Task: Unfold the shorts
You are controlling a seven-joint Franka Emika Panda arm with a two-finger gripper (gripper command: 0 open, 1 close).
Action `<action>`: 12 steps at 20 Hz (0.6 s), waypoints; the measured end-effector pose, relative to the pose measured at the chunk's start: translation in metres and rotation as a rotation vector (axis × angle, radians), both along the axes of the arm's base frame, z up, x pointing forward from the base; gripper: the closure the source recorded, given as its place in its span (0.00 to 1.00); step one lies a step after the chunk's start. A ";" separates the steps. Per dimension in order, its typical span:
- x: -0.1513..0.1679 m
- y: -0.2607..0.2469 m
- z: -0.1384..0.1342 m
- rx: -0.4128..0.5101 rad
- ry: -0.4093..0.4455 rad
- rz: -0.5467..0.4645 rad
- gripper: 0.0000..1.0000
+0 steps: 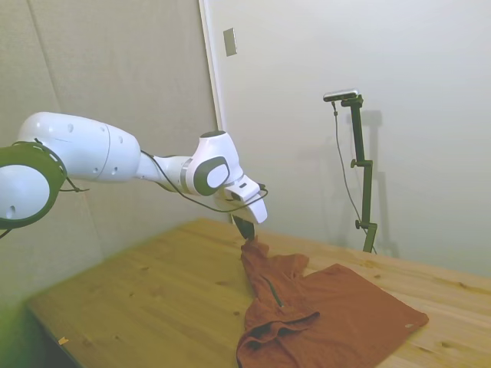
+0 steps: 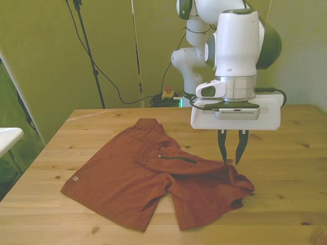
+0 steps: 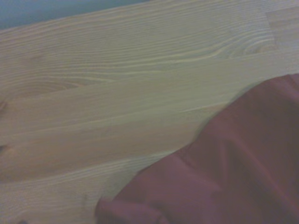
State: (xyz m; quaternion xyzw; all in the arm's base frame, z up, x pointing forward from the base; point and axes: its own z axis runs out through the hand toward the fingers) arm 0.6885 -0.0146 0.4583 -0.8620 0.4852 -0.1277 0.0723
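The rust-orange shorts point(image 2: 133, 178) lie partly folded on the wooden table point(image 2: 286, 168). One leg is spread flat toward the front view's left, with a small pale tag point(image 2: 75, 178) at its hem. The other part is bunched toward the front view's right. My gripper point(image 2: 230, 162) points down at a slant at that bunched edge. In the side view the shorts point(image 1: 337, 307) rise in a peak up to the gripper point(image 1: 247, 234), which is shut on the cloth. The wrist view shows an edge of the shorts point(image 3: 233, 177) over bare wood.
A dark zip line point(image 2: 176, 159) runs across the folded top layer. Bare table surface point(image 1: 153, 291) stretches on the arm's side of the shorts in the side view. A white object's edge point(image 2: 7, 138) shows off the table at the front view's left.
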 end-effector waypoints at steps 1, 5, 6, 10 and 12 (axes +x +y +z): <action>-0.003 -0.001 0.005 0.000 0.006 0.002 0.00; -0.028 -0.027 0.034 -0.013 0.044 0.047 0.00; -0.037 -0.039 0.039 -0.019 0.053 0.063 0.00; -0.073 -0.103 0.046 -0.052 0.078 0.121 0.00; -0.085 -0.138 0.042 -0.072 0.089 0.155 0.00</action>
